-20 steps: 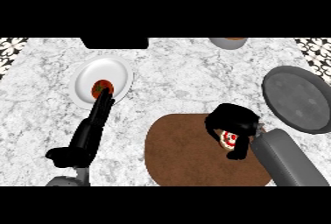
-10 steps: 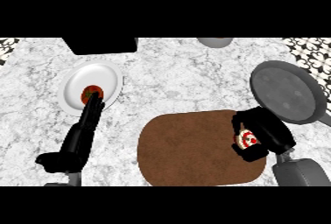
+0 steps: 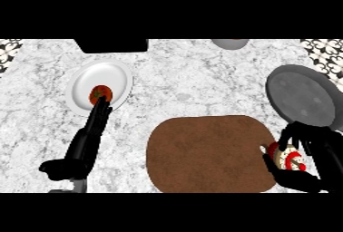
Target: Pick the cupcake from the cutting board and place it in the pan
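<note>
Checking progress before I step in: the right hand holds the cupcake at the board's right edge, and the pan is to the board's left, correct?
Not quite. The head view shows the pan up and to the right of the board. The right hand does hold the cupcake at the board's right edge.

You have a white plate (image 3: pixel 110 77) lying on the grey-white marbled worktop (image 3: pixel 194 81) at the left, with a small reddish-orange food item (image 3: pixel 101 93) resting on its lower part. At the far edge of the worktop you see a dark rectangular object (image 3: pixel 111 44) and, further right, part of a grey rounded object (image 3: pixel 230 43).
</note>
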You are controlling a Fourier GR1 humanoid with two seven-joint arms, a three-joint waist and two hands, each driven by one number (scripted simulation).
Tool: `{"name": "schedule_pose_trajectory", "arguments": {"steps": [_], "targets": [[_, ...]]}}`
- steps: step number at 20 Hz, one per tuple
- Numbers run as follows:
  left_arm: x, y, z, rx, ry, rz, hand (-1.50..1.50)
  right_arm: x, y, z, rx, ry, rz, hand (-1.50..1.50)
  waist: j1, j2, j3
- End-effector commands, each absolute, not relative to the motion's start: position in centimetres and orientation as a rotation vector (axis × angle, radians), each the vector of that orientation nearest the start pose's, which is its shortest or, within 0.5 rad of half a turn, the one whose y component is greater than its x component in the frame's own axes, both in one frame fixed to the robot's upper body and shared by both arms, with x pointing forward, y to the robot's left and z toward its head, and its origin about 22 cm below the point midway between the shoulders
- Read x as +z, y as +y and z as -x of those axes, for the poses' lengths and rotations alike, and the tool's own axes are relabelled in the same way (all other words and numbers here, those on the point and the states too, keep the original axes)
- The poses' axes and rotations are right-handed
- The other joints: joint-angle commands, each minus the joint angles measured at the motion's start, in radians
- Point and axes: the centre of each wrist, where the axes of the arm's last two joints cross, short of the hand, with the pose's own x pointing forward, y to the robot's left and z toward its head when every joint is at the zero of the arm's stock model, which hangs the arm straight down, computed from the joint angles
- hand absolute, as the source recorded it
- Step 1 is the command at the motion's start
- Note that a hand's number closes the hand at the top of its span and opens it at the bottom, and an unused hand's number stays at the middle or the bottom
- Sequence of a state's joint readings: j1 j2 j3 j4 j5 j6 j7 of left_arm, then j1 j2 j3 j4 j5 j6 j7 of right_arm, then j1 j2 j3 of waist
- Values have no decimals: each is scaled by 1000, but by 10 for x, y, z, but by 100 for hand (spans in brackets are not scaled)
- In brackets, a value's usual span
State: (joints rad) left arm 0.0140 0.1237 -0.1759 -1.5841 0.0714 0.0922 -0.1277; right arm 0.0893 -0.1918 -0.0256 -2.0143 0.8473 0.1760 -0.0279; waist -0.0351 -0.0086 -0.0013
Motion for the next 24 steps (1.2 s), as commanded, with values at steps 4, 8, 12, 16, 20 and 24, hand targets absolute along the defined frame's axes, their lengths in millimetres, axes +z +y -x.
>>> {"name": "schedule_pose_trajectory", "arguments": {"steps": [4,8,12,16,20,24], "targets": [[14,189,-233,-135,-1705,62,0,115,-290,-201,585,-1630,847,150,34,7,2],[4,205,-257,-119,-1686,62,0,102,-333,-227,470,-1626,879,150,32,11,2],[8,202,-244,-124,-1685,75,0,70,-374,-245,452,-1644,1006,150,41,11,3],[7,210,-246,-147,-1711,84,0,81,-391,-286,472,-1643,1198,150,56,16,3],[10,204,-249,-130,-1704,79,0,68,-407,-315,314,-1684,1214,150,57,16,3],[18,200,-249,-151,-1696,89,0,60,-446,-327,254,-1694,1201,150,68,19,4]]}}
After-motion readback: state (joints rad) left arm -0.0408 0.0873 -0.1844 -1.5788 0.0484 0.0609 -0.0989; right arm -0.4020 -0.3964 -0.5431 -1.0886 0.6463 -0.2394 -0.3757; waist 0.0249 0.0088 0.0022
